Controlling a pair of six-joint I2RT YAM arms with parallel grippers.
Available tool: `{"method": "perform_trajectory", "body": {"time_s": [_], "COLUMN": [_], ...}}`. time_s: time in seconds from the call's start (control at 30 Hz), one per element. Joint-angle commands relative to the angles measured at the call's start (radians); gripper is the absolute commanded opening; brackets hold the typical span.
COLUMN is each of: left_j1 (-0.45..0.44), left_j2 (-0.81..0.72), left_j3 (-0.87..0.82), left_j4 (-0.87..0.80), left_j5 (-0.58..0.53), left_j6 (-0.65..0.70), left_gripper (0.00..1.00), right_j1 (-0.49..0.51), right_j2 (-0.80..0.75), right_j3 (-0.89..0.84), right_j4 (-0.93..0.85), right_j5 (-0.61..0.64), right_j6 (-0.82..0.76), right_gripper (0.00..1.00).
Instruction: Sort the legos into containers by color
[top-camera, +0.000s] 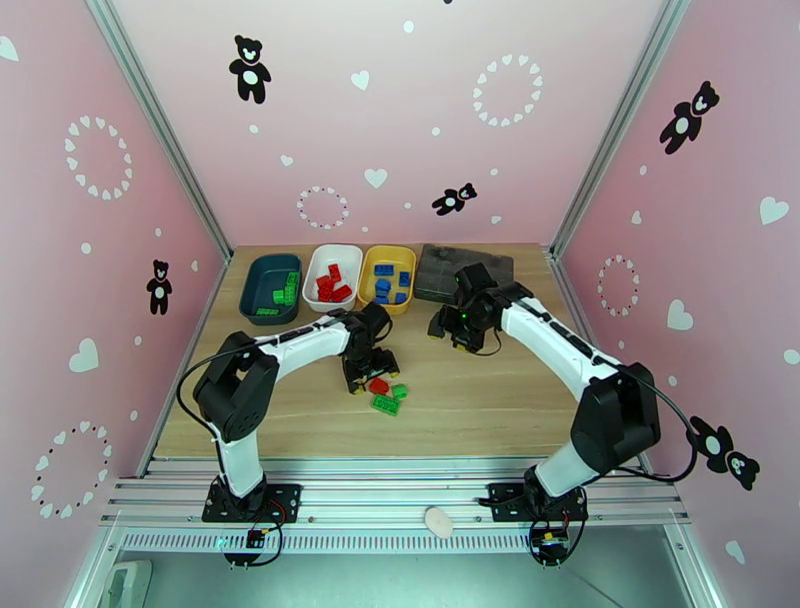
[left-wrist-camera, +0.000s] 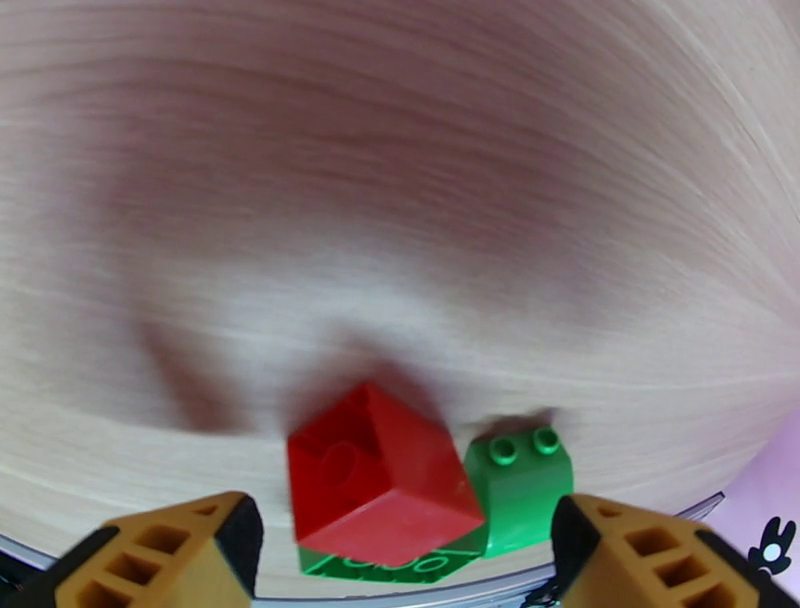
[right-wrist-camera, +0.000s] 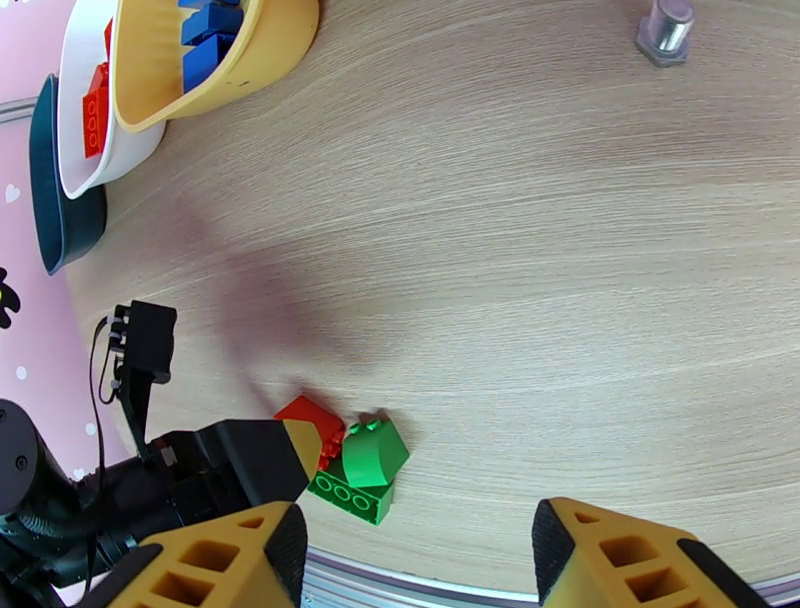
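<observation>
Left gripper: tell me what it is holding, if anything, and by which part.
Nothing is held. The left gripper stands open, its jaws either side of the red lego without touching it.

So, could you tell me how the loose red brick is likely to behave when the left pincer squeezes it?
The red brick looks like hard moulded plastic, so probably rigid and light. It seems to sit tilted, so a squeeze may twist or tip it. Its glossy faces might slip.

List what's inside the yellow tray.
Blue legos lie piled inside the yellow tray; no other colour shows. Anything beneath the pile is covered.
</observation>
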Motion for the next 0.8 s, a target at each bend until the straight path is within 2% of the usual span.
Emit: {"method": "perform_trajectory", "body": {"time_s": [0.0, 0.37, 0.77], "left_j1": [-0.014, -0.051, -0.062], "left_j2": [0.029, 0.136, 0.138], "left_j3": [0.017, 0.14, 0.166], "left_j4": [0.025, -0.118, -0.176], "left_j5": [0.023, -0.057, -0.128], "left_j6": [-0.026, 0.068, 0.111], "left_gripper": [0.81, 0.72, 0.44], "right_j1": [0.002, -0.012, -0.018], "right_j2": [-0.041, -0.052, -0.045], "right_j3": [-0.02, -0.039, -0.053], "right_j4": [0.002, 0.007, 0.032], "right_j5": [0.013, 0.003, -0.017], "right_j6": [-0.008, -0.008, 0.004], "right_gripper": [0.64, 0.64, 0.64]}}
